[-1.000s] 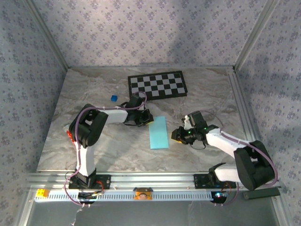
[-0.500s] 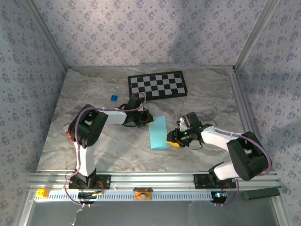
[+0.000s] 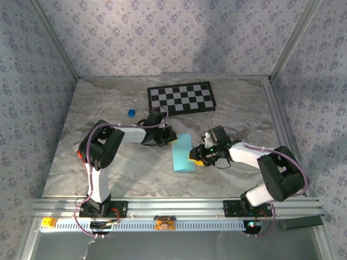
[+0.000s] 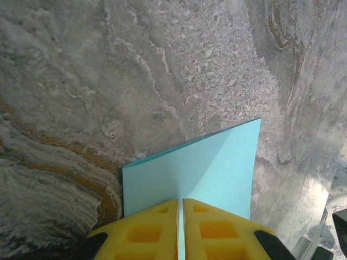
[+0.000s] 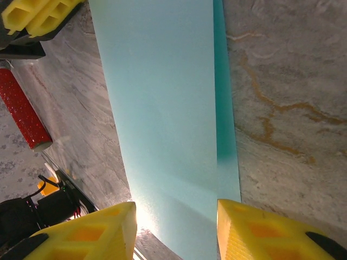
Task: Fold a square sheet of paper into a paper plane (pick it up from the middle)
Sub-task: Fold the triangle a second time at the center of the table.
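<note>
The square sheet of paper (image 3: pixel 182 153), light blue, lies on the marble table folded into a long narrow rectangle. A paper plane is out of view. My left gripper (image 3: pixel 172 138) is shut on the sheet's far left end. In the left wrist view the yellow fingers (image 4: pixel 146 227) pinch the paper (image 4: pixel 211 162) in a thin slit at the left gripper (image 4: pixel 180 208). My right gripper (image 3: pixel 194 158) is open at the sheet's right long edge. In the right wrist view the paper (image 5: pixel 162 97) runs between the spread fingers of the right gripper (image 5: pixel 176 216).
A black-and-white checkerboard (image 3: pixel 181 98) lies at the back. A tiny dark-blue cube (image 3: pixel 130 113) sits left of it. An aluminium rail (image 3: pixel 173 208) runs along the near edge, and another (image 3: pixel 279 124) runs along the right side. Patterned walls enclose the table.
My right gripper has moved left up to the paper's right edge and its jaws have spread wider. The left gripper and the paper have stayed in place.
</note>
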### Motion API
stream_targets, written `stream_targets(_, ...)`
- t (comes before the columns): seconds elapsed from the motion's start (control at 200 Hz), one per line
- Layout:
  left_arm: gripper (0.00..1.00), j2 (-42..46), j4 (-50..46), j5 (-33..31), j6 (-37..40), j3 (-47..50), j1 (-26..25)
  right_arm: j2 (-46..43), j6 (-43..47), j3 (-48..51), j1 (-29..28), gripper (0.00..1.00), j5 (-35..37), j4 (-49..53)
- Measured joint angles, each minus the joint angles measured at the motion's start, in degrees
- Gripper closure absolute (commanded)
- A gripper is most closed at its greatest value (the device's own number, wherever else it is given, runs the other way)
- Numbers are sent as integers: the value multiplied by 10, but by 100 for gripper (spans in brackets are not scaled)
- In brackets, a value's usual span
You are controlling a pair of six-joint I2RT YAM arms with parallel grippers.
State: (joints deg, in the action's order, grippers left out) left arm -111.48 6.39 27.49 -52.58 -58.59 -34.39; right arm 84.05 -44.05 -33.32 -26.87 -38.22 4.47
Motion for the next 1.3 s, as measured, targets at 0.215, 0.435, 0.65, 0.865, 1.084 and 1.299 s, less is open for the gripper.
stream_targets(0.215, 90, -1, 0, 3, 0, 0, 1, 17, -11, 0, 3, 59, -17, -27)
stream_targets(0.435, 90, -7, -9, 11, 11, -12, 2, 21, -32, 0, 25, 62, -54, -93)
stream_targets(0.65, 89, -24, -24, 21, 24, -38, 2, 60, -39, 0, 40, 67, -95, -139)
stream_targets(0.865, 88, -32, -37, 25, 35, -54, 1, 74, -43, 0, 45, 73, -107, -151)
stream_targets(1.084, 84, -32, -37, 26, 38, -57, 1, 88, -42, 0, 54, 84, -107, -155)
stream_targets(1.299, 67, -31, -42, 33, 45, -63, -1, 106, -46, 0, 55, 91, -107, -163)
